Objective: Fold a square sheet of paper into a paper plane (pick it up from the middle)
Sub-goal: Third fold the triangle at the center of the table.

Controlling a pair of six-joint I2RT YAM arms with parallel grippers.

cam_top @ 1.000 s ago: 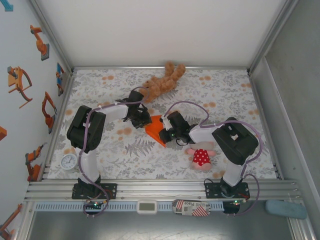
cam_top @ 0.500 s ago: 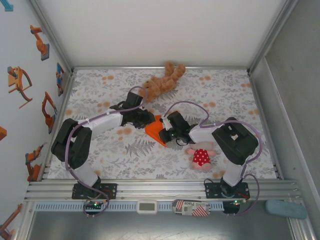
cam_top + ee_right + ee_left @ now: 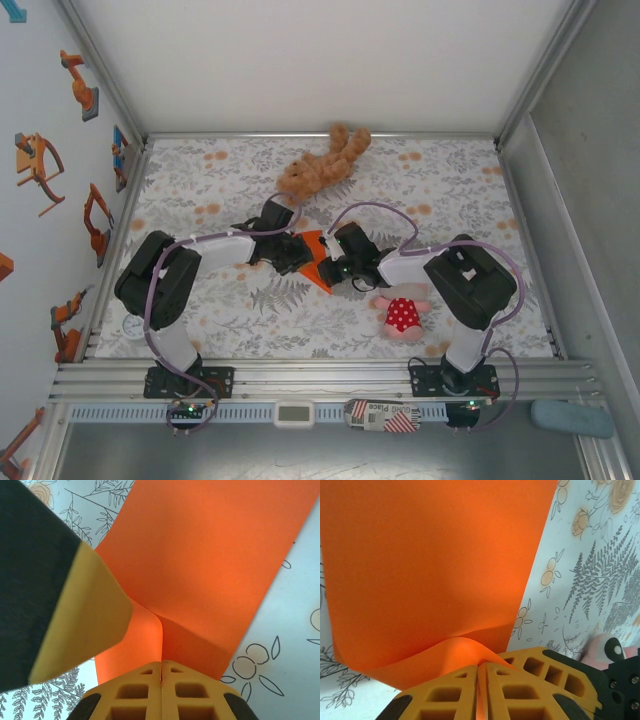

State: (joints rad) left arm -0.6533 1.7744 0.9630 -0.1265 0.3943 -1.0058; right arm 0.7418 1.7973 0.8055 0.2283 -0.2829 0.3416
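We note the square sheet of paper (image 3: 316, 257), orange, at mid-counter (image 3: 240, 310), caught between both grippers. Left gripper (image 3: 481, 665) is slightly open around a buckled edge. Right gripper (image 3: 161, 664) is clamped on a raised crease opposite.

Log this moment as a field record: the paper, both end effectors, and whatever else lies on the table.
orange paper: mid-table between the two arms, buckled up at each grip
left end effector: slightly open around the paper's edge
right end effector: shut on a raised crease of the paper
brown plush bear: far side, apart from the paper
doll in red dress: near side, by the right arm
table: covered with a floral cloth
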